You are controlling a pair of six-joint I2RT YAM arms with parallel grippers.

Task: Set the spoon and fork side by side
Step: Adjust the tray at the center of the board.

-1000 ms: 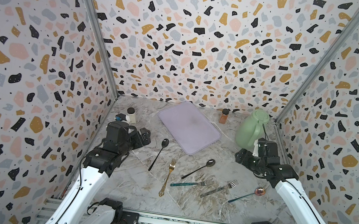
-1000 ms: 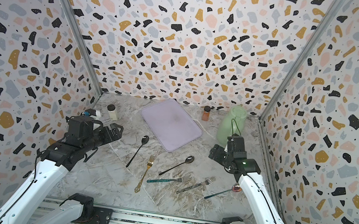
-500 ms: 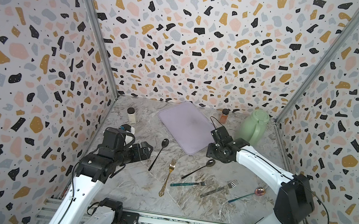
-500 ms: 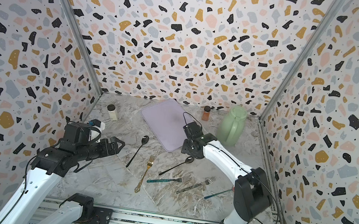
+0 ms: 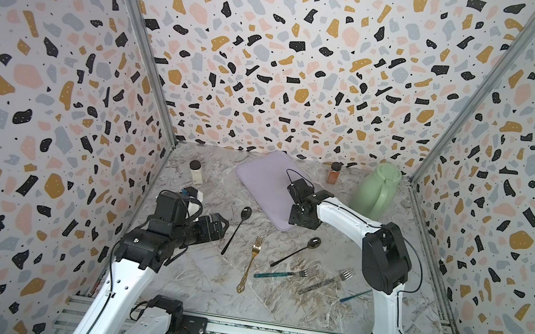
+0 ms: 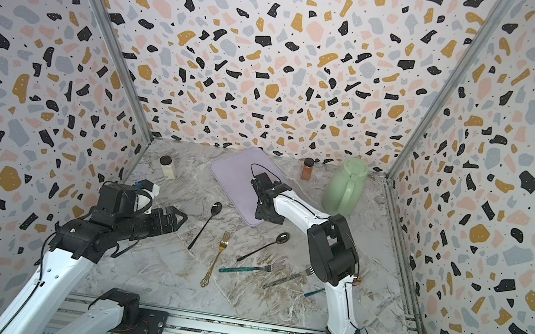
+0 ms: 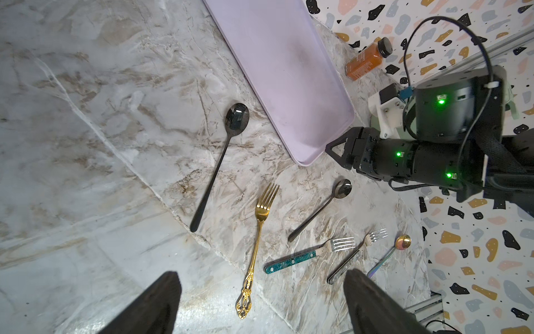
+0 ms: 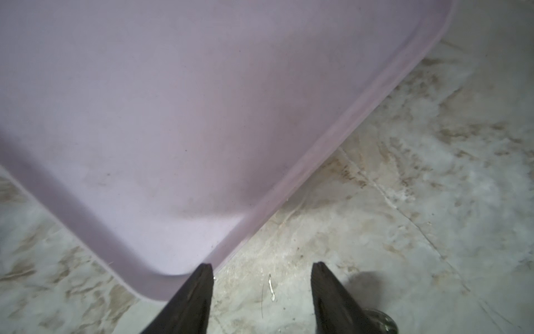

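Note:
A long black spoon (image 5: 237,230) (image 7: 219,162) and a gold fork (image 5: 250,263) (image 7: 260,228) lie apart on the marble, both pointing roughly away from the rail. To their right lie a shorter black spoon (image 5: 296,252), a teal-handled fork (image 5: 281,274) and a grey-handled fork (image 5: 328,281). My left gripper (image 5: 222,226) (image 7: 261,274) hovers open just left of the long spoon, holding nothing. My right gripper (image 5: 301,218) (image 8: 262,265) points down, open and empty, over bare marble at the near corner of the lilac tray (image 8: 173,115).
The lilac tray (image 5: 266,186) lies at the back centre. A green jug (image 5: 376,192) and an orange bottle (image 5: 334,173) stand at the back right, a white bottle (image 5: 196,173) at the back left. An iridescent spoon (image 7: 390,254) lies behind the right arm.
My right arm has swung from the right side in to the tray's near corner, its jaws narrowing. My left gripper has come lower and closer to the cutlery.

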